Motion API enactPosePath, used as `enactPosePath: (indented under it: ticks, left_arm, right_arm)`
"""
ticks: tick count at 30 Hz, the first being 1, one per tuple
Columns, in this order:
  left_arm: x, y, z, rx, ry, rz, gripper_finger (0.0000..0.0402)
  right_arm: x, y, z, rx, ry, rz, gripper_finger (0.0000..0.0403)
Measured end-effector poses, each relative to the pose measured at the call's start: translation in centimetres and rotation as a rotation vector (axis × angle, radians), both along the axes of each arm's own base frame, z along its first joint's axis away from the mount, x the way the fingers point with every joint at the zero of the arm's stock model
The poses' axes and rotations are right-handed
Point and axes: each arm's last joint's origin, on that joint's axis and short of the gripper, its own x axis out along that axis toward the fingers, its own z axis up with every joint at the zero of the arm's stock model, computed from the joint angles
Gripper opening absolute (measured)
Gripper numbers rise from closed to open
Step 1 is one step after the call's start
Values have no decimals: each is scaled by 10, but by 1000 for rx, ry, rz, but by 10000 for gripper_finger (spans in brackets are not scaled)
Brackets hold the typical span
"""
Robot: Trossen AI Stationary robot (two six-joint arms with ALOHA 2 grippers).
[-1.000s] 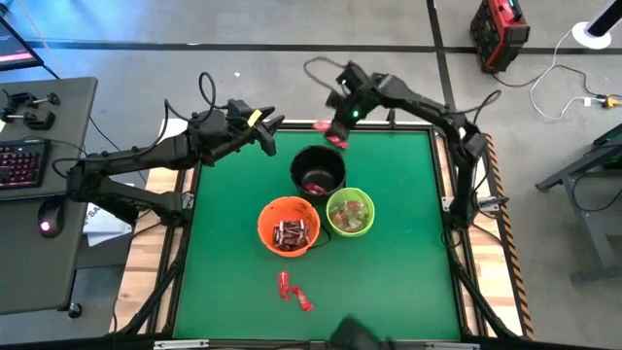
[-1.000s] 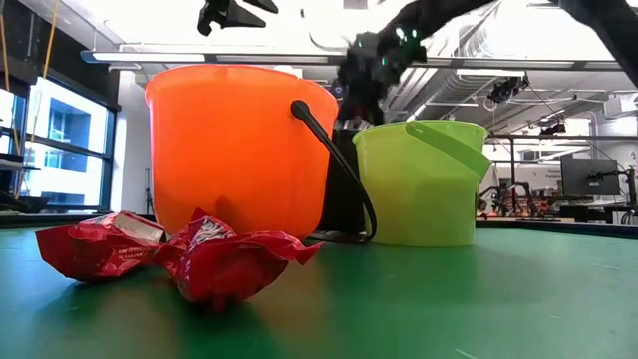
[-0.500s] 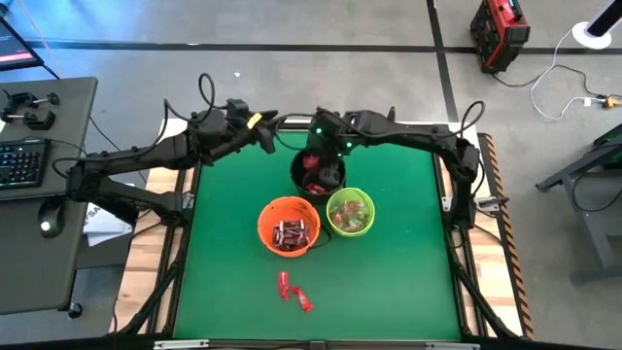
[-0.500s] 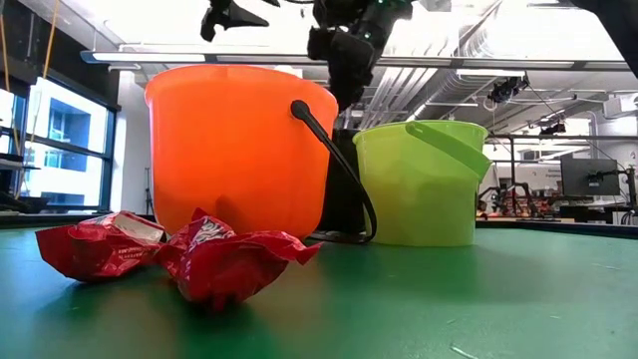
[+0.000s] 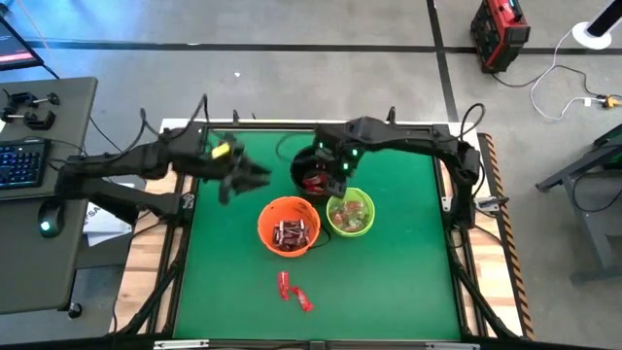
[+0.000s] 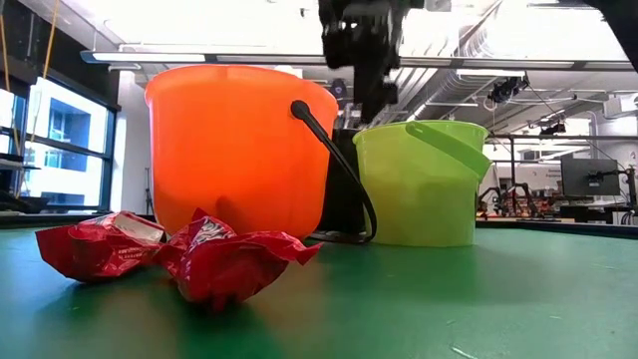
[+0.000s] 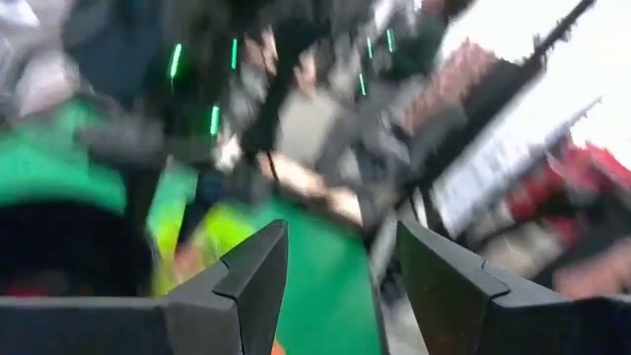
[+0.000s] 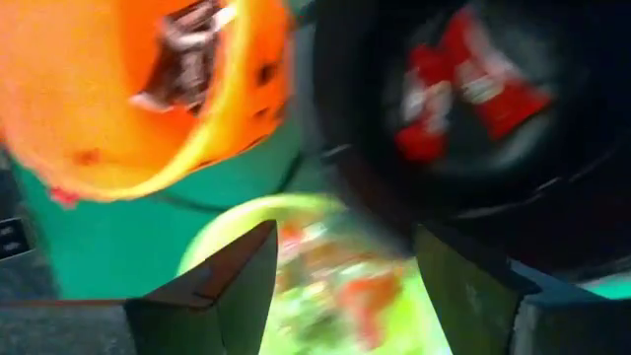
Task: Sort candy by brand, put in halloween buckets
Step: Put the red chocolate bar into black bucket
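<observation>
Three halloween buckets stand together mid-table: black (image 5: pixel 301 173) farthest, orange (image 5: pixel 289 226) and lime green (image 5: pixel 351 214) nearer. Red candy (image 8: pixel 463 84) lies in the black bucket (image 8: pixel 552 168). Dark brown candy (image 5: pixel 291 232) lies in the orange one, and pale and red pieces in the green one. Two red candies (image 5: pixel 293 290) lie on the mat toward the near edge. My right gripper (image 8: pixel 345 286) hangs open over the black bucket, also seen high in the low view (image 6: pixel 364 60). My left gripper (image 5: pixel 253 179) is open and empty, in the air left of the black bucket.
The green mat (image 5: pixel 408 282) has free room on its right side and along the near edge. A desk with a keyboard (image 5: pixel 21 160) stands off the table's left side. Thin bucket handles (image 6: pixel 334 160) hang down between the buckets.
My right gripper has swung from the far edge to above the black bucket, tipped further down, opened and let go of a red candy, which now lies in that bucket. My left gripper has moved from the far-left corner toward the near side and the buckets, turning as it went.
</observation>
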Motion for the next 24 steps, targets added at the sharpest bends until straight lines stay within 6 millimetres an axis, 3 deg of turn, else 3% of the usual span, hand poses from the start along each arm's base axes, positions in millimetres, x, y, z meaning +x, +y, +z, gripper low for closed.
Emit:
enactPosePath:
  ticks: [5,11,16,20,24]
  left_arm:
    - [-18,-44,-10,-5,147,-200,179]
    - [0,-109,-38,160,271,-371,179]
    - [40,-156,-97,561,424,-571,179]
    - [75,-174,-145,814,524,-705,179]
    - [89,-186,-194,961,622,-872,179]
  right_arm:
    - [-7,64,21,-14,28,-53,233]
    - [-35,145,52,-11,5,-123,233]
    - [-59,190,59,-38,41,-226,233]
    - [-74,214,57,-54,96,-248,233]
    - [-86,229,56,-67,143,-247,233]
